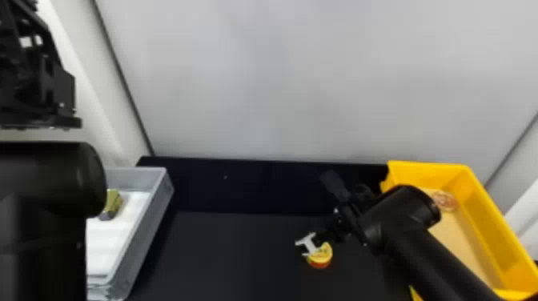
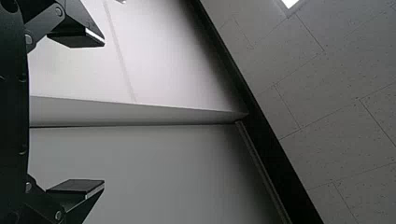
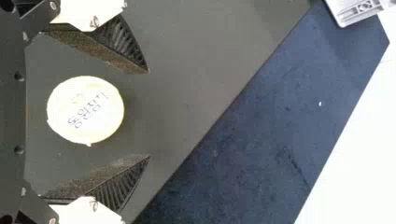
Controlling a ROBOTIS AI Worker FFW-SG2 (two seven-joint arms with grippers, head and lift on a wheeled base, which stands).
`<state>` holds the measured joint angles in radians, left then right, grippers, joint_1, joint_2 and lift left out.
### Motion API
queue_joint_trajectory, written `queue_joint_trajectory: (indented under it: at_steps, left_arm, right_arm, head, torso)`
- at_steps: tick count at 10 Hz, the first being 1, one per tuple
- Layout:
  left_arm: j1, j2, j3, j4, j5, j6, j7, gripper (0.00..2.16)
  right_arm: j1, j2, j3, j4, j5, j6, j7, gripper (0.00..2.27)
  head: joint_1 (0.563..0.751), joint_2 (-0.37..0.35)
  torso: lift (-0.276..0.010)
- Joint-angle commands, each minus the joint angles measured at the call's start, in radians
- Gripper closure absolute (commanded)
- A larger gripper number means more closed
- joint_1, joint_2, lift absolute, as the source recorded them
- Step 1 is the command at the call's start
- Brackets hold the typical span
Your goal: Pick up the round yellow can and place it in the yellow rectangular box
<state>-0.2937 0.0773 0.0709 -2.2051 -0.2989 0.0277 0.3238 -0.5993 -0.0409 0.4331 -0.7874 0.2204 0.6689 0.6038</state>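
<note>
- So, right gripper (image 1: pixel 307 245): fingers spread wide above the round yellow can (image 1: pixel 323 253), gripping nothing
- Can's on the black table (image 1: pixel 240 248), well apart from the yellow rectangular box (image 1: pixel 486 216)
- Left gripper (image 1: pixel 40 88): spread wide, empty (chilling up left)

dark lettering (image 3: pixel 86 110) on round yellow can (image 3: pixel 63 95), wording unclear
</note>
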Motion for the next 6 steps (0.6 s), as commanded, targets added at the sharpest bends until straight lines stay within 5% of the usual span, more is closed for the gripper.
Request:
queue_joint_trajectory:
  at_steps: [1,6]
  left_arm:
    - [-0.002,-0.002,-0.002,0.001,0.001,0.0,0.0,0.2]
    - [0.001,0.001,0.004,0.001,0.0,-0.006,0.0,0.2]
  right_arm:
    - [0.0,-0.001,0.007,-0.013,-0.005,0.0,-0.001,0.16]
    - [0.0,0.001,0.004,0.039,-0.004,-0.009,-0.014,0.17]
  head:
    - [0.663,0.054]
    - [0.663,0.054]
  torso:
    - [-0.01]
    - [-0.01]
